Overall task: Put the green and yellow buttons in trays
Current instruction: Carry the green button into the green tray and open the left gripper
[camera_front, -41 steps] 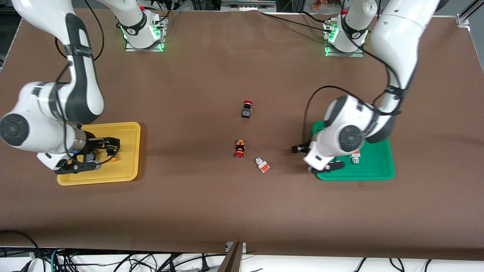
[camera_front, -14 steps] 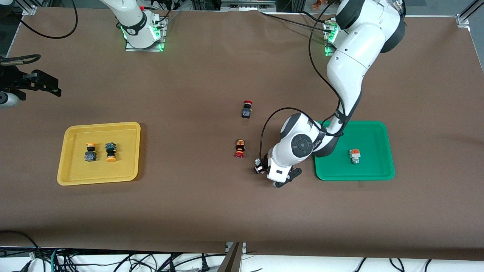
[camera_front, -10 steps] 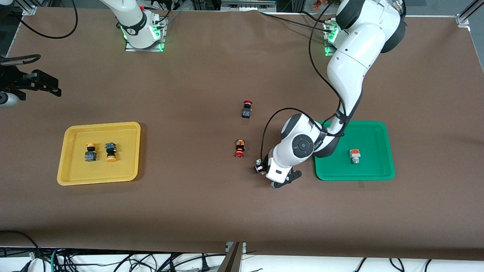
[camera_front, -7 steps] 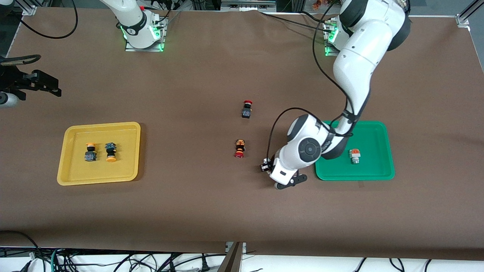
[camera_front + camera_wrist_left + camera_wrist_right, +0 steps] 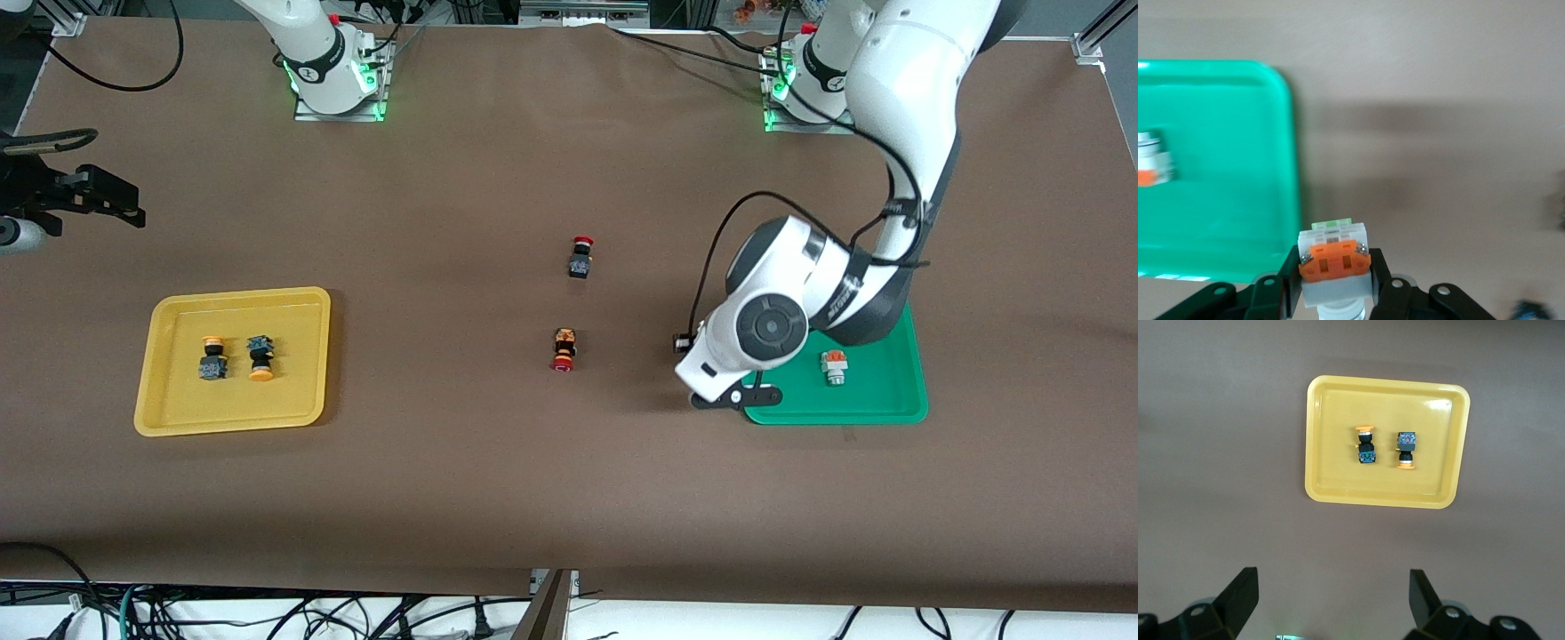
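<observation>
My left gripper [image 5: 1335,277] is shut on a green button [image 5: 1333,257], white-grey with an orange block and a green tip. It hangs over the bare table just beside the green tray [image 5: 1218,200], at the tray's edge toward the table's middle [image 5: 889,409]. Another green button [image 5: 833,366] lies in that tray. The yellow tray [image 5: 169,418] holds two yellow buttons [image 5: 212,357] [image 5: 260,356], side by side and apart. My right gripper [image 5: 1333,593] is open and empty, high over the table at the right arm's end, looking down on the yellow tray [image 5: 1331,487].
Two red-capped switches lie in the middle of the table, one with a black body [image 5: 581,258] and one with an orange-black body [image 5: 564,348] nearer the front camera. The left arm's big wrist [image 5: 769,329] covers the green tray's corner.
The left gripper has lifted the green button off the table and carried it toward the green tray. The right arm left the yellow tray earlier and has held still for the last second.
</observation>
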`<state>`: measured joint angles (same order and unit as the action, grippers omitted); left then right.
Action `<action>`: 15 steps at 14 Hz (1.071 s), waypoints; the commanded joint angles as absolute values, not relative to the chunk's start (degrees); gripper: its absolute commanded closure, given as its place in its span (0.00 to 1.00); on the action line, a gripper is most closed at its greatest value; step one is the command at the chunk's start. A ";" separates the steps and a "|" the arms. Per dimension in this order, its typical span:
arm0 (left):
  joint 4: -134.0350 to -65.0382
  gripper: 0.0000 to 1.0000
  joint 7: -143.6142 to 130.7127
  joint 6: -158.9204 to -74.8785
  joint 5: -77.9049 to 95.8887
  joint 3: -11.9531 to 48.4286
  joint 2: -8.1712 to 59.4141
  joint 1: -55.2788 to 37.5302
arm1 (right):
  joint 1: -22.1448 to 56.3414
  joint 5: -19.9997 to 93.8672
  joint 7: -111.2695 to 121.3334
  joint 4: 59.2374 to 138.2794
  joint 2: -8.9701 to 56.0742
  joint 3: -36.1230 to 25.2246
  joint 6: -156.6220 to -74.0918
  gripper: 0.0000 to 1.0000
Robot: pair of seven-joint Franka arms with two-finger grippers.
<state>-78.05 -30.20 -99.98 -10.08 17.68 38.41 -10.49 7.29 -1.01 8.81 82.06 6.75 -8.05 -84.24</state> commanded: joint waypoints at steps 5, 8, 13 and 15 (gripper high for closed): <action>-99.05 1.00 -9.07 -123.30 -11.34 18.19 35.94 4.83 | 6.50 -0.97 7.91 81.83 6.50 -7.21 -83.58 0.00; -98.97 1.00 -8.88 -123.31 -11.16 18.19 36.64 4.83 | 6.50 -0.97 7.91 81.83 6.50 -7.21 -83.67 0.00; -98.09 0.13 -9.49 -123.14 -11.07 18.19 38.23 4.66 | 6.50 -0.97 7.91 81.83 6.50 -7.21 -83.85 0.00; -97.21 0.00 -9.32 -122.87 -10.99 18.19 37.71 4.75 | 6.50 -0.97 7.91 81.83 6.50 -7.21 -83.94 0.00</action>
